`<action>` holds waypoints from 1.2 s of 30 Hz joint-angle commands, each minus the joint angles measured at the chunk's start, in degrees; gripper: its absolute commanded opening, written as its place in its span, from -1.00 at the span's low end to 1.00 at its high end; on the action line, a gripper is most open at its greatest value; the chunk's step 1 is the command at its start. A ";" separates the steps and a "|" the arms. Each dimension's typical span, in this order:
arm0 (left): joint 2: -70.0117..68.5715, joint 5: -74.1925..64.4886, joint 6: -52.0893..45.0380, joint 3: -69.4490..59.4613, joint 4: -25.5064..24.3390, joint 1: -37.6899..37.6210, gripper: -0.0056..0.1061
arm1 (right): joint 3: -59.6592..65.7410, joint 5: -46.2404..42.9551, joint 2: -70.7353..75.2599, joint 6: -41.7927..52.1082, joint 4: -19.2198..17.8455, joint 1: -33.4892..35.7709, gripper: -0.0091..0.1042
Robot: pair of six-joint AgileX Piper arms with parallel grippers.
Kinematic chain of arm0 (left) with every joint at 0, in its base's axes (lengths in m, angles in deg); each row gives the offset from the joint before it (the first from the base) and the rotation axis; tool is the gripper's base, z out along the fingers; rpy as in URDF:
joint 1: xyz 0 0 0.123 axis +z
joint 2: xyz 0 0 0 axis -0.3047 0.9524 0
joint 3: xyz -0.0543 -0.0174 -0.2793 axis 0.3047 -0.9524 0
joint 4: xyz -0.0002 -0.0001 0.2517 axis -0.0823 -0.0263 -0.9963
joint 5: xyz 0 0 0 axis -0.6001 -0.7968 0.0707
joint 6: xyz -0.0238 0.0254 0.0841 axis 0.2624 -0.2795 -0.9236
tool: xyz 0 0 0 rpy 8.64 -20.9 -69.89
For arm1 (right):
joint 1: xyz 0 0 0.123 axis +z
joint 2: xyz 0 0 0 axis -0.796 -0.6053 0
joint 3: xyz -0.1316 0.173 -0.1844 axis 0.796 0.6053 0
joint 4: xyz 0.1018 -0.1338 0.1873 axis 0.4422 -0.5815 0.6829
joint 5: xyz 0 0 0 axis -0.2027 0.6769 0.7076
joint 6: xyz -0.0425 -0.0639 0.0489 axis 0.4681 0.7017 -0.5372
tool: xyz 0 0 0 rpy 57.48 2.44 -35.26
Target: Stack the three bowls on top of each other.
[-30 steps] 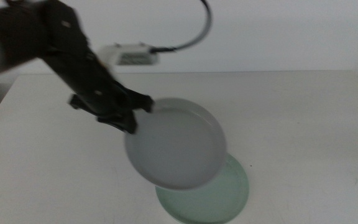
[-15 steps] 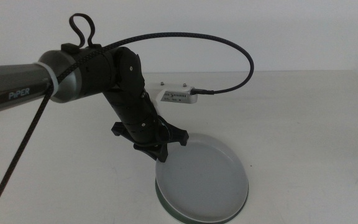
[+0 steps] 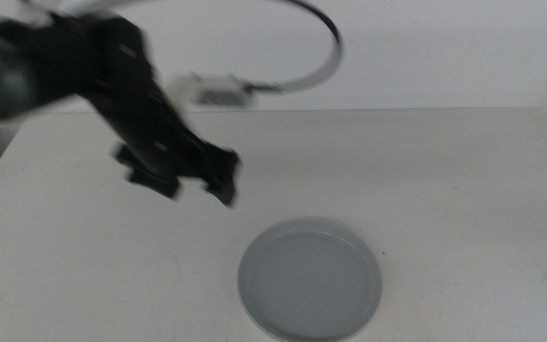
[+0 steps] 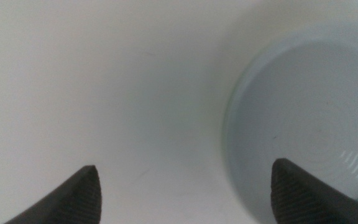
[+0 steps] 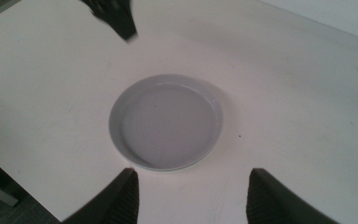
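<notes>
2 bowls visible, nested near the front middle of the white counter [image 3: 444,190]: grey bowl [image 3: 310,277] on top, resting flat, rim level. Beneath it, only a thin pale sliver of the mint green bowl [image 5: 166,170] peeking out along the near edge in the right wrist view; hardly separable from the grey rim in the middle view. No telling from these views where the 3rd, white bowl sits.

Left gripper [image 3: 198,180] up and to the left of the stack in the middle view, blurred, well apart from the grey bowl and touching nothing. Jaws spread wide in the left wrist view, dark tips at opposite lower corners, mostly bare counter between them, nothing pinched. Grey bowl [image 4: 309,130] off to one side in that view, beyond the jaw nearer to it, its rim reaching in between the 2 tips.

Right gripper [image 5: 191,199] hanging above the counter's near side, looking down on the stack. Jaws parted about halfway, 2 dark tips rising on either side of the near edge of the grey bowl [image 5: 165,121] in the picture, holding nothing and touching nothing. Left gripper's dark tip [image 5: 114,15] visible past the bowl's far side in that same view. Barely a dark speck of the right arm at the right edge of the middle view.
</notes>
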 commanded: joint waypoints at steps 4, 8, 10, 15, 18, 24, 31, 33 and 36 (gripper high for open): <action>-12.57 -1.22 -0.21 1.65 0.24 6.99 0.98 | -1.23 -3.27 -0.20 0.65 0.21 0.04 -0.05; -18.07 1.70 -0.21 1.65 -0.14 11.33 0.98 | -1.23 -3.27 -0.20 0.65 0.21 0.04 -0.05; -19.78 2.29 -0.21 1.65 -0.42 13.12 0.98 | -1.23 -3.27 -0.20 0.65 0.21 0.04 -0.05; -21.35 0.83 -0.80 1.65 -1.14 16.55 0.98 | -1.23 -3.27 -0.20 0.65 0.21 0.04 -0.05; -21.30 0.14 -0.88 1.65 -1.40 16.81 0.98 | -1.23 -3.27 -0.20 0.65 0.21 0.04 -0.05; -21.35 0.16 -1.30 1.65 -1.07 16.81 0.98 | -1.23 -3.27 -0.20 0.65 0.21 0.04 -0.05; -21.95 -1.37 -2.50 1.14 -0.13 16.81 0.98 | -1.23 -9.71 -2.32 -4.21 -1.11 0.04 -0.05; -22.87 -1.41 -3.53 0.72 1.58 16.68 0.98 | -1.44 -11.33 -4.83 -7.56 -2.62 0.04 -0.05; -25.02 0.00 -5.10 -0.35 3.95 16.45 0.98 | -2.73 -15.19 -9.79 -12.52 -5.44 0.04 -0.05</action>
